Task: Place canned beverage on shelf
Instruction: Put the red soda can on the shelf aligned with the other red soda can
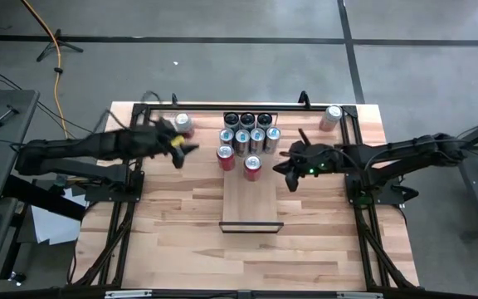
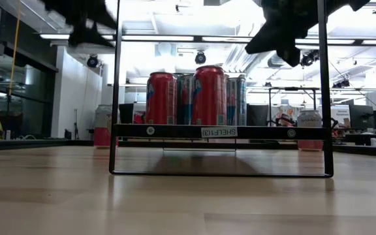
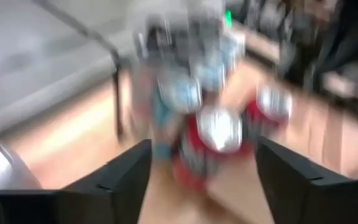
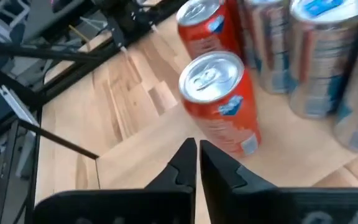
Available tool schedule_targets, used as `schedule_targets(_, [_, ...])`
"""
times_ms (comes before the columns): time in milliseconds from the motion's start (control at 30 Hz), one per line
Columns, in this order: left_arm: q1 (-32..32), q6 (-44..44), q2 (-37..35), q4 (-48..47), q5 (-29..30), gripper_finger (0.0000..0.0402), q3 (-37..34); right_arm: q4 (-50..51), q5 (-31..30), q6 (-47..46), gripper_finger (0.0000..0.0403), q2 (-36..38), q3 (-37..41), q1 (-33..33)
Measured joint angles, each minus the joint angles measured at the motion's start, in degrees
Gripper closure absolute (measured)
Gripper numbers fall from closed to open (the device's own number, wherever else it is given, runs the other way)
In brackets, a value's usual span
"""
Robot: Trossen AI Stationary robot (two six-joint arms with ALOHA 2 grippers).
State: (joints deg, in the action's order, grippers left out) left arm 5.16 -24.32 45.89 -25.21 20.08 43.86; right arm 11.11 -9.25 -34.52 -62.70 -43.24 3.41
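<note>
My right gripper (image 1: 290, 179) hung just beside the shelf (image 1: 251, 203), its fingers pressed together on nothing, with the nearest red can (image 4: 219, 99) standing upright on the pale plank just ahead of the tips. My left gripper (image 1: 184, 153) hovered over the counter (image 1: 181, 224) left of the clustered cans (image 1: 249, 137) at the shelf's far end, fingers apart and holding nothing.

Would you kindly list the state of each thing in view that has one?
Shelf: raised above the table, near half bare.
Two red cans: upright on the shelf.
Silver-blue cans: upright, clustered behind them.
Can at far right: on the table, off the shelf.
Right claw: shut, empty.
Left claw: open, empty.
</note>
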Motion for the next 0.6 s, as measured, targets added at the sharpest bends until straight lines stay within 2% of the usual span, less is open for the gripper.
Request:
schedule_targets(100, [-2.5, -3.9, 1.2, 2.7, -2.7, 0.0227, -6.7, -1.7, 0.1, 0.0, 0.0396, -2.1, 0.0, 0.7])
schedule_targets(233, [-5.7, -6.7, 2.4, 15.6, -3.1, 0.0358, -17.8, -2.2, 1.2, 1.9, 0.0401, -3.4, 0.0, 1.3])
schedule_targets(267, [-6.0, -6.6, 2.8, 20.2, -3.1, 0.0379, -20.4, -1.9, 1.3, 2.1, 0.04, -3.4, 0.0, 1.3])
schedule_targets(367, [-5.8, -4.0, 3.3, 32.5, -0.2, 0.0388, -26.2, -1.9, 0.7, 2.2, 0.0402, -3.4, 0.0, 1.1])
schedule_targets(467, [-4.2, 1.0, 4.8, 39.6, 2.3, 0.0399, -29.0, -1.9, 0.3, 2.2, 0.0402, -3.4, 0.0, 0.6])
schedule_targets(600, [-0.8, 5.4, 7.7, 42.9, -1.6, 0.0401, -29.2, -1.9, 0.2, 2.2, 0.0402, -3.4, 0.0, 0.2])
